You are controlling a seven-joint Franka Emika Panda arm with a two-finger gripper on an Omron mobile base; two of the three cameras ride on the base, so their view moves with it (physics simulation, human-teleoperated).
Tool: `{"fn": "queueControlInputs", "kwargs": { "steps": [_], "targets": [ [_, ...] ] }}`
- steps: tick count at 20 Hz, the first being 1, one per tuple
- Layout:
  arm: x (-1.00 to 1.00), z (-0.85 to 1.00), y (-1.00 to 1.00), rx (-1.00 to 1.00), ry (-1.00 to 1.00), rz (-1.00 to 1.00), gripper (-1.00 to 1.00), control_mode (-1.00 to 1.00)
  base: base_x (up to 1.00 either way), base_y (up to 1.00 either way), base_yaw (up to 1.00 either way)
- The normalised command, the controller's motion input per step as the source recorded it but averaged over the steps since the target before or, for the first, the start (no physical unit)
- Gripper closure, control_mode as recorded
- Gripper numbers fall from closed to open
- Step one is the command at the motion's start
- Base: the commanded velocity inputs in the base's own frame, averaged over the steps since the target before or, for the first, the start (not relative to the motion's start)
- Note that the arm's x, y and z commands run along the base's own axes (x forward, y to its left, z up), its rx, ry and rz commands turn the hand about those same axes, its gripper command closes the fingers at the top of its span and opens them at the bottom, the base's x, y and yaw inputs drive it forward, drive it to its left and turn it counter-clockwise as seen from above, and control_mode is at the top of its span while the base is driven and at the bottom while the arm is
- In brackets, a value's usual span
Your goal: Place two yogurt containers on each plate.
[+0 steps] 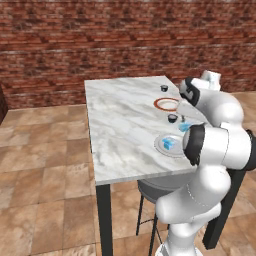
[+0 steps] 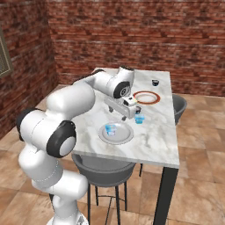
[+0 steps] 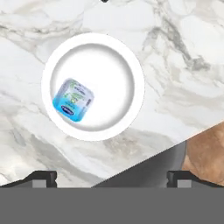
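Holding one blue yogurt cup (image 3: pixel 73 99): grey plate (image 3: pixel 131 65) | rimmed plate (image 1: pixel 166 104): bare | end effector (image 3: pixel 112 177): wide

A red brick wall (image 1: pixel 100 35) runs behind at twelve o'clock. Terracotta floor tiles (image 1: pixel 45 170) spread all around. The marble-topped table (image 1: pixel 125 135) stands on black legs, a grey stool (image 2: pixel 103 169) tucked underneath at six o'clock.

table (image 1: pixel 125 130): white marble, grey veins
near plate (image 3: pixel 127 57): plain pale grey
far plate (image 2: pixel 147 97): white, red-brown rim
yogurt cup (image 3: pixel 73 99): light blue, white
wall (image 1: pixel 100 40): red-brown brick
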Motion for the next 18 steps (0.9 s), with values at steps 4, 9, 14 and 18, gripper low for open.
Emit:
{"fn": "queueControlInputs", "kwargs": {
  "steps": [4, 9, 14, 18],
  "targets": [
    [0.23, 0.00, -0.64, 0.07, -0.32, 0.35, -1.00, -1.00, 0.00, 0.00, 0.00],
    [0.33, -0.02, -0.37, 0.01, -0.28, 0.16, -1.00, -1.00, 0.00, 0.00, 0.00],
    [0.41, -0.03, -0.26, 0.00, -0.15, 0.11, -1.00, -1.00, 0.00, 0.00, 0.00],
    [0.40, -0.10, -0.19, 0.00, -0.05, 0.11, -1.00, -1.00, 0.00, 0.00, 0.00]
  ]
}}
